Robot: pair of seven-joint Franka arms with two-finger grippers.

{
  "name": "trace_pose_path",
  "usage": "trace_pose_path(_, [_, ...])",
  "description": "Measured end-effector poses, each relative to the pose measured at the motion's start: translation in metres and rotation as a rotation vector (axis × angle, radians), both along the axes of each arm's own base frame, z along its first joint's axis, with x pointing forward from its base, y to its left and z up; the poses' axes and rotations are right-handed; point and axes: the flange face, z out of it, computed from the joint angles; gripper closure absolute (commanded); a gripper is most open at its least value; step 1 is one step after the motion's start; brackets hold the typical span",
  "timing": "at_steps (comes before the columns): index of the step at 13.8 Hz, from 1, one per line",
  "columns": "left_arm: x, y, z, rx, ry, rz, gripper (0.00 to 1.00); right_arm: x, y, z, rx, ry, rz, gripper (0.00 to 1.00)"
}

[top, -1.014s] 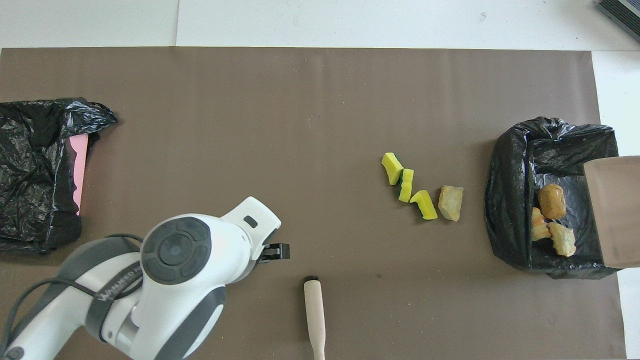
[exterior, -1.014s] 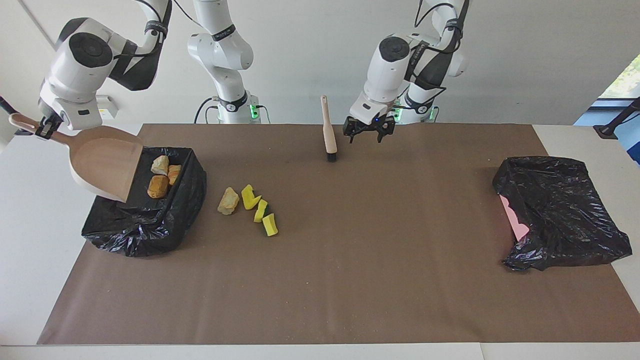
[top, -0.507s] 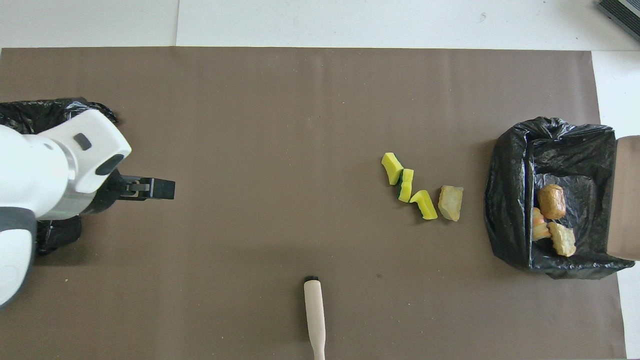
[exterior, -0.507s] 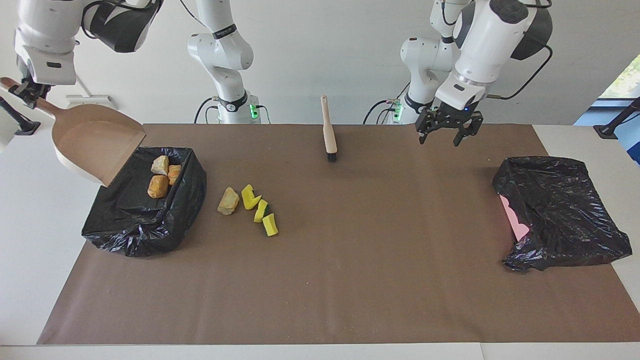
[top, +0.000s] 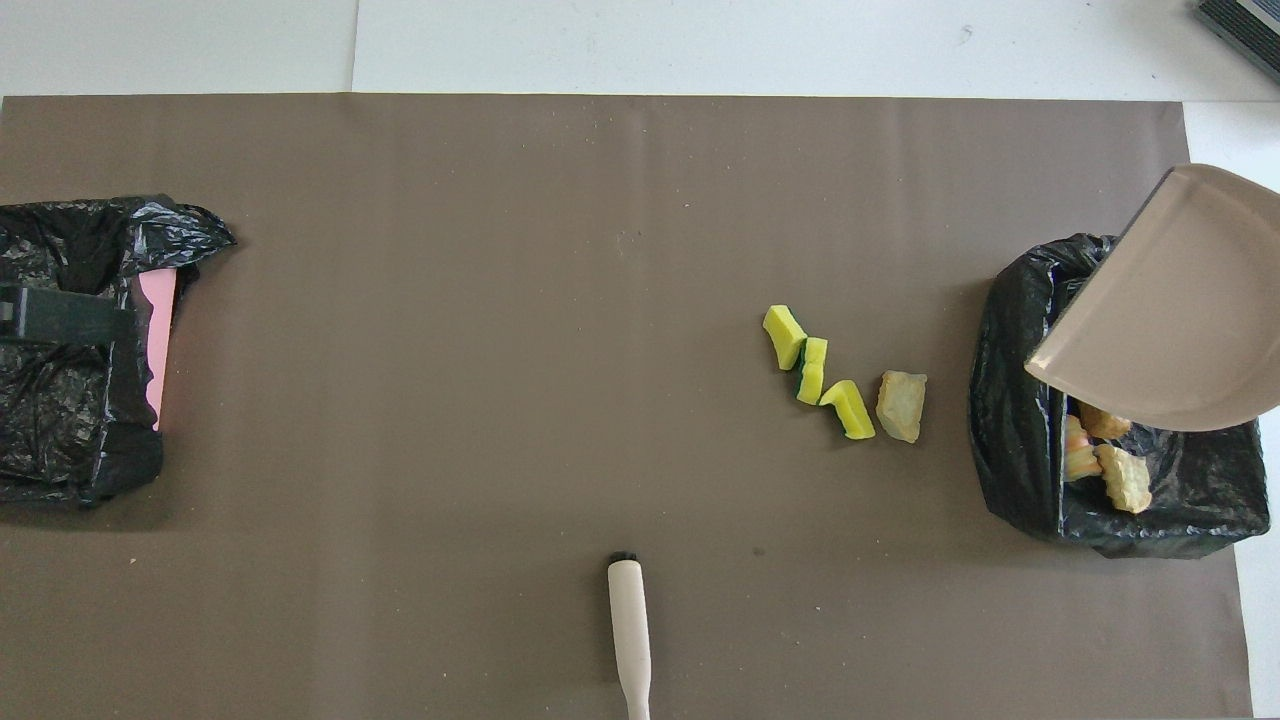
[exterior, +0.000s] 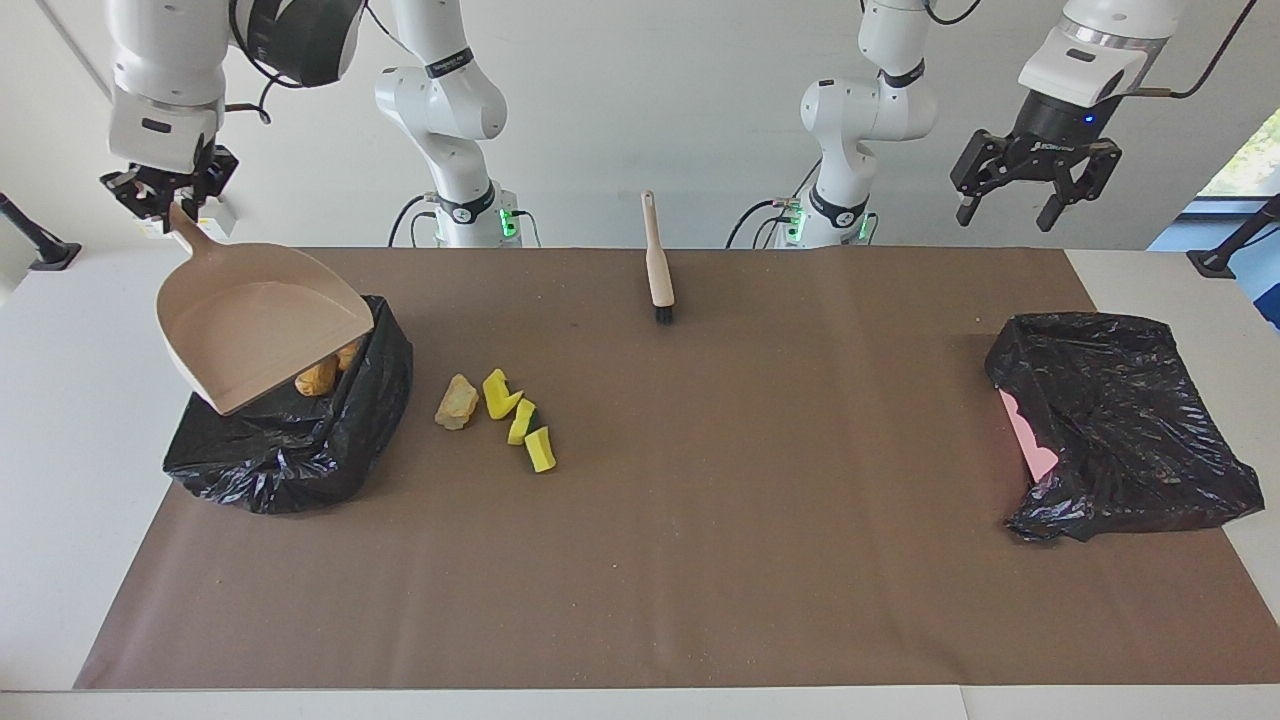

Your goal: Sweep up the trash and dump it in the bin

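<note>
The right gripper (exterior: 168, 195) was clamped on the handle of the dustpan (exterior: 255, 335), tilted over the bin (exterior: 300, 450) at the right arm's end, where some of the trash (top: 1100, 460) lay; four pieces (exterior: 497, 408) sat on the mat beside the bin. The left gripper (exterior: 1033, 188) hung spread and empty above the other bag (exterior: 1120, 420). To do this well, I judged the pan was already empty and could leave the bin, though its inside was only partly visible.

1. Brown mat (exterior: 700, 560) covers most of the white table (exterior: 60, 480).
2. Black bag (exterior: 1120, 420) over a pink box (exterior: 1025, 430), at the left arm's end of the mat.
3. Fine crumbs scattered on the mat.
</note>
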Motion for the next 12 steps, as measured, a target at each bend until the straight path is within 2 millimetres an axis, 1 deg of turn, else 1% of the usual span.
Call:
trace_pose_path(2, [0.017, 0.013, -0.006, 0.006, 0.013, 0.002, 0.0, 0.006, 0.06, -0.012, 0.071, -0.069, -0.102, 1.0])
trace_pose_path(3, [0.02, 0.02, -0.006, 0.009, 0.015, -0.005, 0.0, 0.009, 0.089, -0.021, 0.111, -0.091, -0.153, 1.0])
trace_pose_path(5, [0.016, 0.034, -0.003, 0.012, 0.028, -0.003, 0.0, 0.013, 0.153, -0.044, 0.185, -0.126, -0.283, 1.0])
trace_pose_path(6, [0.012, 0.039, -0.001, 0.012, 0.038, 0.001, 0.0, 0.014, 0.189, -0.059, 0.213, -0.136, -0.355, 1.0])
trace_pose_path(8, [0.004, 0.043, 0.002, 0.012, 0.059, 0.004, 0.0, 0.016, 0.254, -0.09, 0.254, -0.157, -0.511, 1.0])
trace_pose_path(10, [0.0, 0.043, 0.002, 0.013, 0.08, 0.003, 0.0, 0.028, 0.316, -0.121, 0.31, -0.191, -0.626, 1.0])
trace_pose_path(12, [-0.002, 0.043, 0.0, 0.013, 0.093, 0.003, 0.0, 0.045, 0.372, -0.149, 0.368, -0.2, -0.727, 1.0])
